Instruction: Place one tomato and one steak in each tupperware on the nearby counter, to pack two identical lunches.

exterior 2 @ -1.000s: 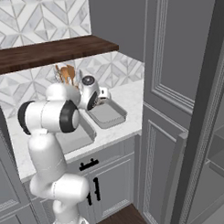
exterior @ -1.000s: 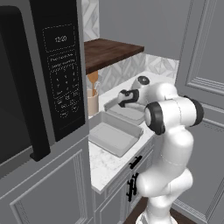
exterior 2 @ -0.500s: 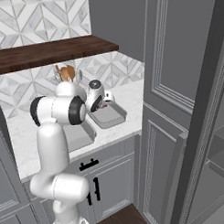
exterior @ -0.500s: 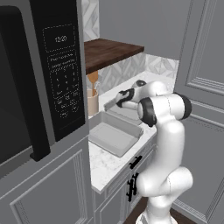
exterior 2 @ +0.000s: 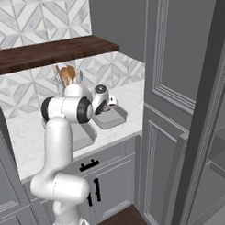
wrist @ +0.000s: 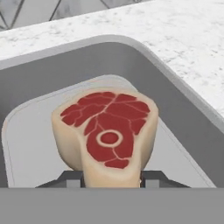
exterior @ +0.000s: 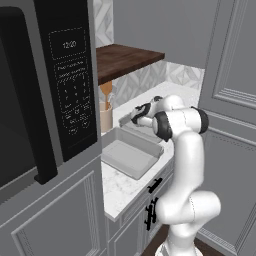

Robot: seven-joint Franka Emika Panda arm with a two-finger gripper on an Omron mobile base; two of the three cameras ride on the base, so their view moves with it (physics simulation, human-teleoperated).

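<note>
- The hand [wrist: 111, 181] is clamped on a raw steak [wrist: 106, 135], one finger [wrist: 65, 178] pressed to each side of its pale lower edge.
- The steak is a thick slab, deep red lobes split by thin cream lines, a small round bone ring in the middle and a broad band of creamy fat around the rim.
- Behind the steak in the hand view lies a grey tupperware [wrist: 39, 109]: smooth, matte, with rounded corners, sloping walls and a lighter flat floor. Whether the meat touches that floor I cannot tell.
- Past the container's rim, from twelve to three o'clock, runs the counter [wrist: 175, 39], white stone speckled with fine grey veins.
- From the right base view the hand [exterior 2: 106, 104] sits over the far tupperware [exterior 2: 115, 119], near the counter's right end; a second, larger grey tupperware [exterior: 131, 155] lies beside it, seen clearly in the left base view.
- At the wall stands a beige holder with wooden utensils [exterior 2: 65, 74], under a dark brown wooden shelf [exterior 2: 48, 51].
- A black microwave panel [exterior: 67, 90] with pale keys is glossy and flat.
</note>
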